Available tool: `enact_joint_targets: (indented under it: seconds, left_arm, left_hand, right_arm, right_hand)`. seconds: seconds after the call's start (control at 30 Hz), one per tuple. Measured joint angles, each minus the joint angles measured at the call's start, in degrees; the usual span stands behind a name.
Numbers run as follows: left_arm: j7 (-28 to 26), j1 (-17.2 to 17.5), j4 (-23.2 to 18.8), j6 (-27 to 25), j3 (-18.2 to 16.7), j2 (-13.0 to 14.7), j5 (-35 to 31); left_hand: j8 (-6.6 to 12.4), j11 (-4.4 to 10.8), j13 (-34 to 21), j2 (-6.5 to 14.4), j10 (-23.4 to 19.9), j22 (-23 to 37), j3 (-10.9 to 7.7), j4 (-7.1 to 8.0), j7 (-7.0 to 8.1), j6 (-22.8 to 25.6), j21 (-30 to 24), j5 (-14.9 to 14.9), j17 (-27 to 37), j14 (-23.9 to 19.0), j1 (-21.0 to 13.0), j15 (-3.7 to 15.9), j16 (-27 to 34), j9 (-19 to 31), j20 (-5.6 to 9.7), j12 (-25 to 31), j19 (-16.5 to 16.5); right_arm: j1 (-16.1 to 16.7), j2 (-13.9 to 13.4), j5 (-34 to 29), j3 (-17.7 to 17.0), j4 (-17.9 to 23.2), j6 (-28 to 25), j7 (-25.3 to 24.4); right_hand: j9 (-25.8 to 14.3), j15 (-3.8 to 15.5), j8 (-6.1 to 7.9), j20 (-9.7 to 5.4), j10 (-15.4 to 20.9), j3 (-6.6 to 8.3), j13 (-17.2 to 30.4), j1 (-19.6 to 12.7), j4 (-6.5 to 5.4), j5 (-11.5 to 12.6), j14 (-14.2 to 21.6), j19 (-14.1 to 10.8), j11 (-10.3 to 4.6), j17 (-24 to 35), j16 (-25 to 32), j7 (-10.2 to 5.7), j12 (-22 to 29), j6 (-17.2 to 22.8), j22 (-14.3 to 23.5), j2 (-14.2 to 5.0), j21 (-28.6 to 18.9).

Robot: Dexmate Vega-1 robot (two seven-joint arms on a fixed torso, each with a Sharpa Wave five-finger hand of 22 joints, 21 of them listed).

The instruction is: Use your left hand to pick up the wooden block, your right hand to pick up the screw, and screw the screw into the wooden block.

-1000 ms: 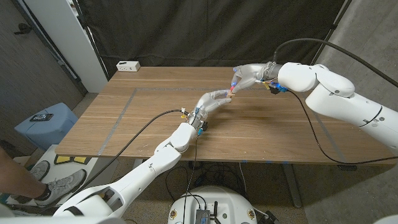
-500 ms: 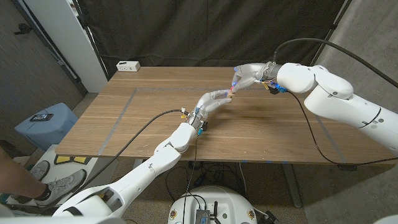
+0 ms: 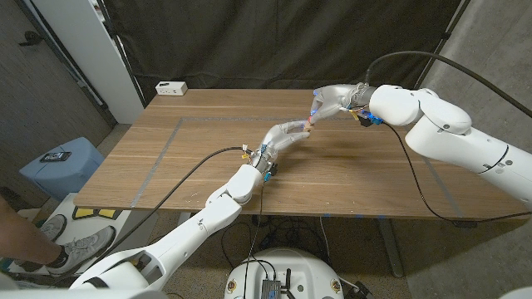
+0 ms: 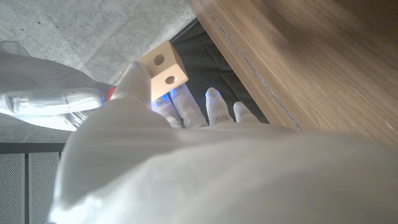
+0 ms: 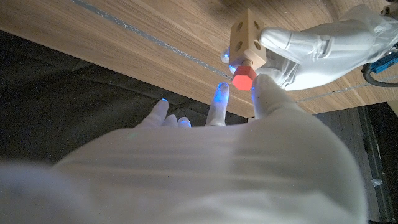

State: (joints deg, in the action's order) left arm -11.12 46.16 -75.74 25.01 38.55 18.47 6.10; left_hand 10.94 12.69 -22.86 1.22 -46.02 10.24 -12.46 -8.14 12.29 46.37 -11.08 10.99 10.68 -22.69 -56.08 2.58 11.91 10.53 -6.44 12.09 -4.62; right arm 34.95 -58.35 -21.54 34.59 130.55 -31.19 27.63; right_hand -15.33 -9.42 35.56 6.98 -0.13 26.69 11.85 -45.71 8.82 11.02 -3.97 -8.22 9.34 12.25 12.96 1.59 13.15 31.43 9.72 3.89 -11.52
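Note:
My left hand (image 3: 287, 133) holds a small pale wooden block (image 5: 246, 40) with round holes above the middle of the table; the block (image 4: 164, 70) sits at its fingertips. A red-headed screw (image 5: 244, 78) stands in one face of the block, its shank going into a hole. My right hand (image 3: 331, 100) pinches the screw's red head (image 3: 310, 119) between fingertips, meeting the left hand just above the table. The right hand (image 5: 205, 155) has its other fingers spread.
The wooden table (image 3: 199, 158) has thin tape lines marking a rectangle. A white power strip (image 3: 171, 87) lies at the far left corner. A blue stool (image 3: 60, 162) and a person's shoe (image 3: 71, 249) are off the table's left side.

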Motion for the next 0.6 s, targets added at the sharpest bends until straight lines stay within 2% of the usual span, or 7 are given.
enact_joint_targets:
  seconds: [0.6]
  left_arm:
    - [-0.2,0.4,-0.6,-0.4,-0.2,0.2,0.0]
  left_hand:
    - [0.0,0.0,0.0,0.0,0.0,0.0,0.0,0.0,0.0,0.0,0.0,0.0,0.0,0.0,0.0,0.0,0.0,0.0,0.0,0.0,0.0]
  right_arm:
    - [0.4,0.3,-1.2,0.7,0.6,-1.5,-0.8]
  right_hand:
    - [-0.8,-0.1,1.62,-0.01,1.0,0.0,0.3,-0.3,0.0,0.0,0.7,-0.6,0.19,0.0,0.0,-0.18,0.2,1.2,0.0,-0.3,0.0]
